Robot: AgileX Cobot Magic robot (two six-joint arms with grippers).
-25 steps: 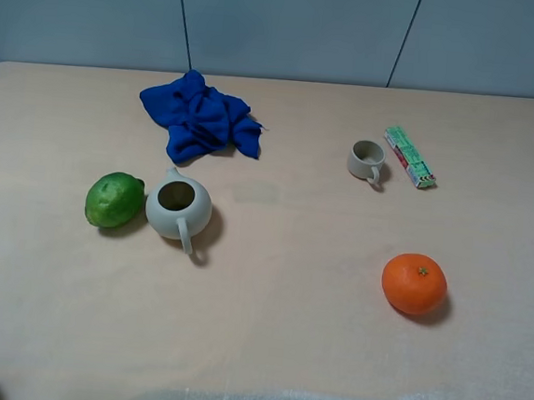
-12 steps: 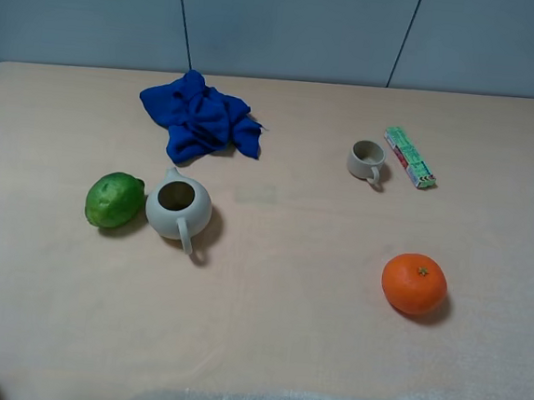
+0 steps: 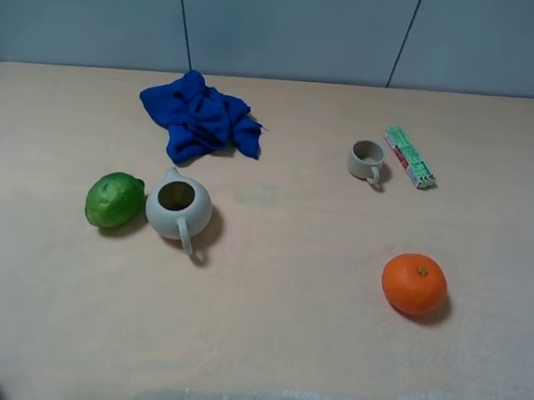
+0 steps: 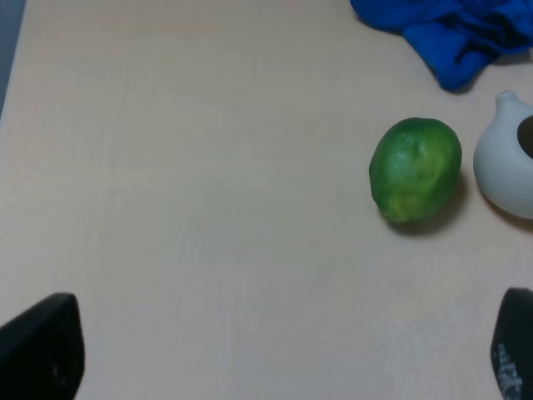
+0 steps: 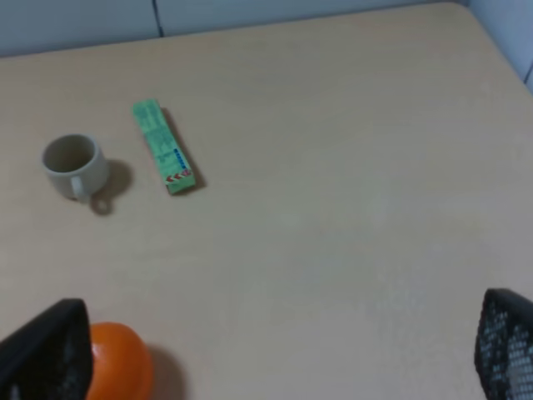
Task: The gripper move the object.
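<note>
Standing upright on tabletop (image 3: 283,332): pot (image 3: 178,207), close beside lime (image 3: 114,200). Left tool (image 4: 275,350) and right tool (image 5: 275,350) spread apart, empty.

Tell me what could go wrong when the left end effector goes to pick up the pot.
1. The lime sits right beside the pot, so a finger may push it and it could roll.
2. The handle points toward the near edge; a grip there may tilt the pot.
3. The round body may slip from the wide-open left end effector.
</note>
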